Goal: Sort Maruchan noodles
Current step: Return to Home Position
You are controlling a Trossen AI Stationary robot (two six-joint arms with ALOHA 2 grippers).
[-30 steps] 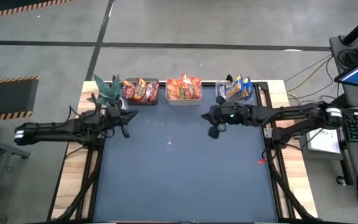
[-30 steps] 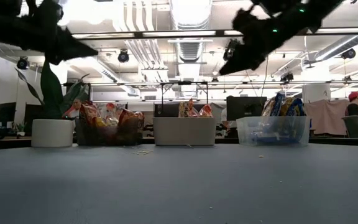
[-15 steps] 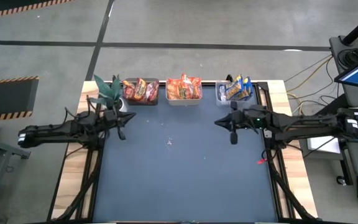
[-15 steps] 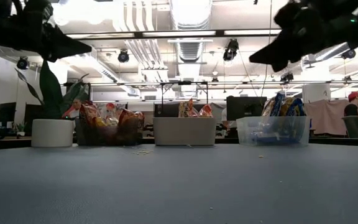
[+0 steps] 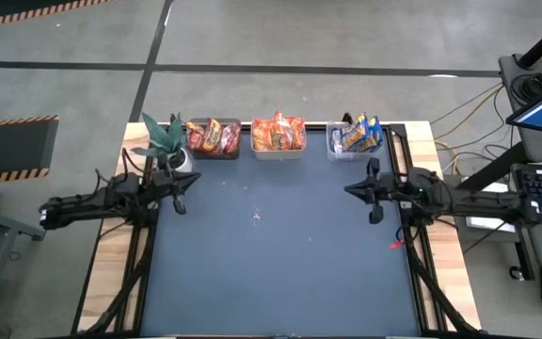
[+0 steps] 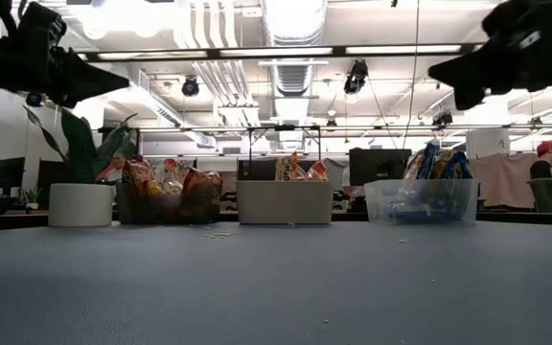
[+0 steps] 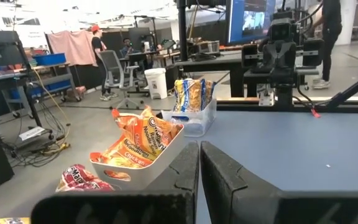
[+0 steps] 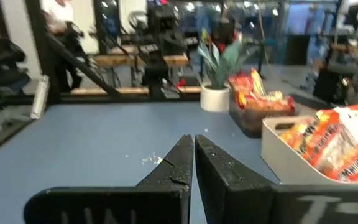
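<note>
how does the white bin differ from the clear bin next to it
Walls: the white bin is opaque, the clear bin see-through.
Load: the white bin holds orange packets, the clear bin blue-and-yellow packets.
Place: the white bin sits mid-row, the clear bin at the row's right end in the high view.
Both stand at the far edge of the table, with packets upright above their rims.

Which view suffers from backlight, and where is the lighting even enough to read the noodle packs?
Low view: the bright ceiling lights behind leave the left gripper and right gripper as black silhouettes. High view: even light on the table; the noodle packs show their colours plainly.
</note>
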